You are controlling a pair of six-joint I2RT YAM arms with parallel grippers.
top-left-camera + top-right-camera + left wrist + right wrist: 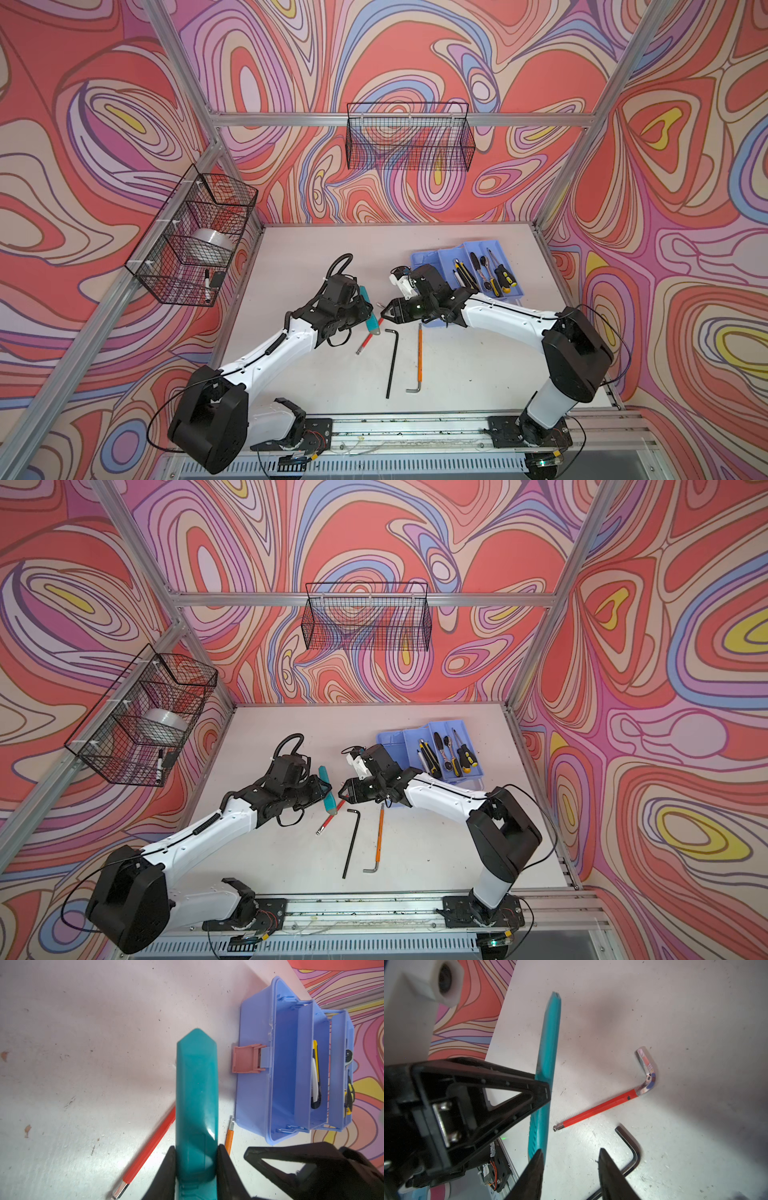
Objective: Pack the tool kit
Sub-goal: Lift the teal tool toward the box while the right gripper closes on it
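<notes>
1. White and scuffed, the tabletop sat inside an aluminium frame with swirling red, pink and lilac walls.
2. Both arms reached inward from the near rail with bent elbows, and their grippers were almost tip to tip at mid-table.
3. The left gripper was clamped on a teal tool, one finger on each side.
4. The right gripper had its jaws apart with nothing between them, one fingertip just beside the teal tool.
5. The toolbox stood open at the far right. Its pink latch hung loose, hand tools lay in its fanned trays, and the right arm crossed its near edge.
6. A red hex key, a black hex key and an orange hex key lay on the table below the grippers.
7. A side wire basket held a tape roll and a marker. A back wire basket hung on the far rail.
</notes>
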